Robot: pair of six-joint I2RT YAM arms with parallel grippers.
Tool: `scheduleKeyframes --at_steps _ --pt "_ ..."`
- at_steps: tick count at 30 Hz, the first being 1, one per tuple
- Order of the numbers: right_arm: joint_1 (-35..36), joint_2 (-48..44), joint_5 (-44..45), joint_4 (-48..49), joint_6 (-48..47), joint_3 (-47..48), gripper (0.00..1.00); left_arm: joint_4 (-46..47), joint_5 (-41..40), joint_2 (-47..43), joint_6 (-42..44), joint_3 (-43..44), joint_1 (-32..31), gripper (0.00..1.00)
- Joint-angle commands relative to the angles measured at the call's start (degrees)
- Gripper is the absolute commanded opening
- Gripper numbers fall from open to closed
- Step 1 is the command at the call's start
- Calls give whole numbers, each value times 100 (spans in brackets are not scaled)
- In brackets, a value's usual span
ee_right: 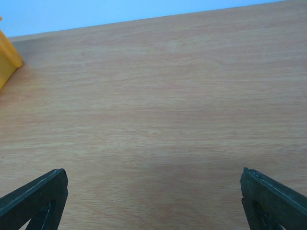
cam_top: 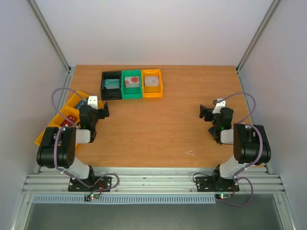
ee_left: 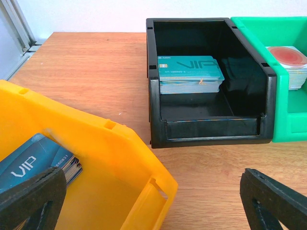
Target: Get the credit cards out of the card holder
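While both arms hang over the brown wooden table (cam_top: 153, 139), nothing of the task is in hand yet.

- Left edge: yellow plastic bin (ee_left: 110, 158) holding a stack of blue VIP-printed cards (ee_left: 29, 167).
- Left gripper (cam_top: 104, 110): just right of that bin, fingers spread wide, holding nothing.
- Far middle, a touching row of three:
  - black plastic bin (ee_left: 151, 86) with a teal VIP card stack (ee_left: 189, 74);
  - green plastic bin (ee_left: 288, 129) with a red-faced card stack (ee_left: 290, 60);
  - orange plastic bin (cam_top: 152, 93) with a whitish card (cam_top: 152, 81).
- Right gripper (cam_top: 203, 113): over bare wood, well apart from the bins, fingers equally wide, holding nothing.
- The slate blue-grey card holder is not plainly visible. A dark blue-grey patch (cam_top: 213, 130) under the right wrist may be it, but it cannot be told.

Judgement: this is the opening step, finding and reaching the holder. The next move probably calls for the right arm to draw back off that patch. One gripper would then pin the holder flat while the other narrows onto a card's exposed edge. Thin cards in slick pockets leave little to pinch.
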Motion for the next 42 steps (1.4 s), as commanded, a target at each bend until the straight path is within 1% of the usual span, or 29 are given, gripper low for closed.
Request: scheduleKeyframes --at_steps 1,18,19,22,23,24,26,27,29,30,32,33,35,36,38,39,42 --pt "40 -69 102 5 -104 96 98 520 -34 71 99 -59 -3 99" --pt "40 -84 111 30 -89 71 99 512 -21 59 99 -59 -3 99" --pt "40 -101 242 203 -14 -10 98 528 -7 45 92 -67 -3 99" --pt "24 -402 1099 965 335 -601 99 257 201 -300 173 -64 -3 100" --pt "7 -501 1371 1317 412 -832 99 176 140 -435 170 -86 -3 99" --pt "-26 -609 1453 1549 477 -1000 99 121 73 -578 116 -128 -3 99" --pt "-77 -871 1612 1664 587 -1185 98 95 -263 -829 23 -207 -3 99" --pt "-83 -1065 1656 1510 603 -1213 99 3 -367 -990 -6 -222 -3 99" --pt "-81 -1611 1590 1016 574 -1203 98 -293 -362 -1469 -16 -235 -3 99" --pt "-83 -2084 1586 745 660 -1143 99 -313 -389 -1753 -16 -253 -3 99" --pt "-83 -2792 1539 -194 845 -854 98 -523 -297 -2309 -412 -170 -3 99" --pt "-83 -3133 1510 -976 919 -522 99 -820 -158 -2537 -559 -40 -3 99" --pt "-78 -3528 1671 -3118 1186 423 98 -1714 228 -2893 -829 406 -3 99" --pt "-83 -3578 1886 -4263 1370 975 98 -2320 431 -3005 -979 704 -3 99" --pt "-90 -3537 2391 -6157 1674 1907 99 -2774 808 -3257 -1202 974 -3 99" --pt "-92 -3518 2565 -6856 1758 2246 98 -2883 966 -3349 -1238 1046 -182 100" --pt "-129 -3535 2974 -8530 2202 2821 99 -3346 1042 -3779 -1412 1290 -215 99"
